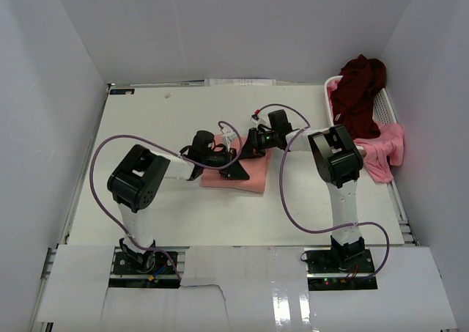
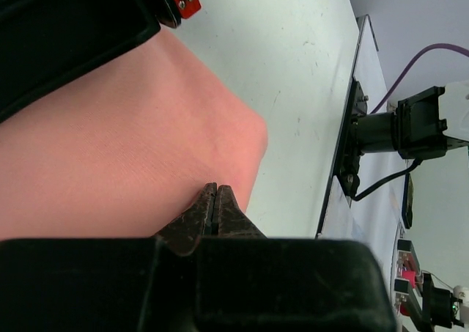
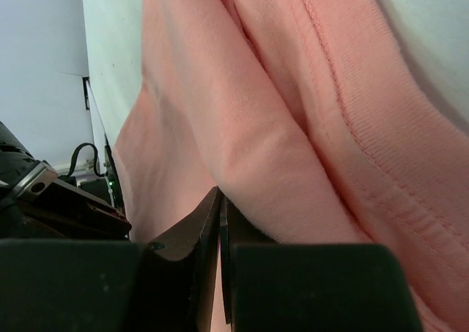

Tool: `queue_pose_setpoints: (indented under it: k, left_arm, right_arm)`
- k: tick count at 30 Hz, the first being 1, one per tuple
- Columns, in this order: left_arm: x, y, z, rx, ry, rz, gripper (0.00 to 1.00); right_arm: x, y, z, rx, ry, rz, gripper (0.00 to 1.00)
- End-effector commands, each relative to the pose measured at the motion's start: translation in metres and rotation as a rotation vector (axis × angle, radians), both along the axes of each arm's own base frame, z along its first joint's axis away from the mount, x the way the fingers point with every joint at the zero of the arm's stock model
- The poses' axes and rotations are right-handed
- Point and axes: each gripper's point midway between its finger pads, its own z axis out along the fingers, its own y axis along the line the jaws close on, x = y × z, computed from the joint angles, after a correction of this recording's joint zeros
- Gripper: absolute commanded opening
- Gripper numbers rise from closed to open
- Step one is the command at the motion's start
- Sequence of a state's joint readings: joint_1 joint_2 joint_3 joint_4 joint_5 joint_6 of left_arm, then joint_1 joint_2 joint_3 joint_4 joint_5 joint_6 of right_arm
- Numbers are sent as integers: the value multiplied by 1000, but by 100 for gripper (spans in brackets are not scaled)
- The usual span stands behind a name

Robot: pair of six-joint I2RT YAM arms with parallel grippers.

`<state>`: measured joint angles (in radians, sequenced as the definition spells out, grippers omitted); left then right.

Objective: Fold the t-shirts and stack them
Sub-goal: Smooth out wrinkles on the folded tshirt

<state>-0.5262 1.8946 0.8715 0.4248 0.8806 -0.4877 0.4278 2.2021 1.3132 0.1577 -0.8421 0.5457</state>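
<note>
**ragbot22:** Where's the salmon-pink shirt (image 1: 255, 178) sitting, and what's being done with the grippers?

**yam_fan:** It's laid mid-table (image 1: 161, 200), partly folded into a smallish pad, with both arms reaching in over it. The left gripper (image 2: 213, 202) is seen with its fingers pressed tight together. Cloth meets them right at the tips, so a thin pinch of fabric is judged to be held. Same story for the right gripper (image 3: 220, 200), which is closed down on a fold beside a stitched hem. The dark maroon shirt (image 1: 359, 86) is heaped in the white basket (image 1: 386, 108) at the far right, and the brighter pink shirt (image 1: 386, 149) is draped over its near rim.

**ragbot22:** How's it expected to handle?

**yam_fan:** Light, limp knit, nothing stiff about it. Sag is to be expected wherever it isn't supported. Layers could get dragged along together, or slipped apart if only the top ply is caught. Edges and corners are best taken, the hem especially, since doubled stitched cloth gives the fingers more to bite. Two grip points set well apart are advised so a fold line can be drawn straight. A single middle pinch would just make a tent. Nothing fragile, so a firm squeeze can be used.
</note>
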Motion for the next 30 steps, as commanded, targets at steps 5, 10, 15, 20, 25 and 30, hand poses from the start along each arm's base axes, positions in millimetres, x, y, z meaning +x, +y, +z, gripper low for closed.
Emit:
queue_pose_setpoints:
  k: [5,10,15,20,25,30]
  left_arm:
    - [-17,8,-42,56,21,-27,0]
    - [-25,10,-71,55,54,-47,0]
    - [-46,13,-79,13,112,-69,0]
    - [-72,16,-65,11,83,-79,0]
    - [-95,26,-50,3,89,-60,0]
    - [-119,27,-44,15,85,-61,0]
  right_arm:
    - [9,2,-1,-23,-46,-7,8]
    - [9,2,10,-16,-66,-3,8]
    - [11,2,18,-21,-85,-2,8]
    - [13,1,17,-30,-80,-2,8]
    - [16,2,19,-29,-85,-5,8]
    - [18,3,17,-36,-78,-8,8]
